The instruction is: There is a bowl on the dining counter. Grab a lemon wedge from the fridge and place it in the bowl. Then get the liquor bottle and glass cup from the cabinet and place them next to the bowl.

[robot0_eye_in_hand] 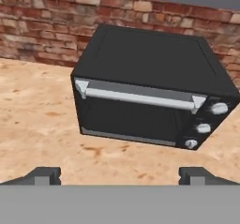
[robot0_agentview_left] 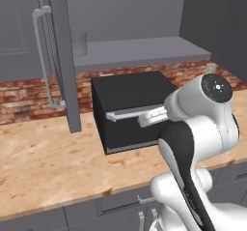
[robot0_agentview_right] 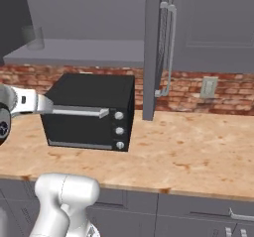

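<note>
Hand view looks down on a black toaster oven point(robot0_eye_in_hand: 150, 96) that stands on a tan speckled counter point(robot0_eye_in_hand: 33, 120) in front of a red brick wall point(robot0_eye_in_hand: 42, 21). It has a silver bar handle across its glass door and three pale knobs down its right side. The gripper point(robot0_eye_in_hand: 119, 175) hangs just in front of it with its two dark fingertips point(robot0_eye_in_hand: 44, 175) spread wide apart and nothing between them.

From the left base view, the white arm point(robot0_agentview_left: 198, 128) rises at the lower right, partly in front of the oven. Above the counter the cabinet point(robot0_agentview_left: 62, 56) stands with its grey door swung open, a slim silver bar handle on the door's edge. On its grey inner shelf point(robot0_agentview_left: 140, 49) stands the glass cup point(robot0_agentview_left: 79, 44), a small, plain, straight-sided tumbler, translucent and greyish, upright near the shelf's left end, just beside the open door. The right base view shows the same cup point(robot0_agentview_right: 33, 36) at the upper left, faint against the grey cabinet back.
</note>
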Controlling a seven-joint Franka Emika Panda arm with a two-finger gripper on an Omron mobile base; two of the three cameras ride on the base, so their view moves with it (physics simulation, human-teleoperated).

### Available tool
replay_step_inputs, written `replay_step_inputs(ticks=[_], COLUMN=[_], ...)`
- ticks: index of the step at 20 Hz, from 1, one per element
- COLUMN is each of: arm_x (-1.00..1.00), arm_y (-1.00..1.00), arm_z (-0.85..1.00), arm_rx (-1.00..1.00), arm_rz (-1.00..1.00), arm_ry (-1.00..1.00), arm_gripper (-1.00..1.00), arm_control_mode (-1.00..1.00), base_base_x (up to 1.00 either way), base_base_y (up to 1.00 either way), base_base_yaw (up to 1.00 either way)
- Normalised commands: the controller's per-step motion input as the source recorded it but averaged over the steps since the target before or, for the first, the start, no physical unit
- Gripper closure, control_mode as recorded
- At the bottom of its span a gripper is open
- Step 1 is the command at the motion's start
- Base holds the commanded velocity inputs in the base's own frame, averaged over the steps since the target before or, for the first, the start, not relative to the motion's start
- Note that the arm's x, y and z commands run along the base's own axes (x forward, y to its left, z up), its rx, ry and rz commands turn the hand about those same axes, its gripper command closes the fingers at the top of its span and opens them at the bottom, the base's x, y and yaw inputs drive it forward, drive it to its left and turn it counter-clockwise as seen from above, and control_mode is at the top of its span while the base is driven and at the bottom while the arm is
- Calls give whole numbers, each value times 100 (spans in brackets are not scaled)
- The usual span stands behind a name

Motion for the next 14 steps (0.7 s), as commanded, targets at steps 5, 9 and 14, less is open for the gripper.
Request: replay_step_inputs(ticks=[5, 9, 14], arm_x=[24, 5, 0], arm_y=[-2, 0, 0], arm_z=[38, 40, 47], arm_rx=[-9, -16, -21], arm_rz=[43, 45, 43], arm_ry=[-13, -15, -19], arm_gripper=[-100, -100, -100], arm_control_mode=[-100, -100, -100], base_base_x=[0, 0, 0], base_base_y=[0, 0, 0], base_base_yaw=[0, 0, 0])
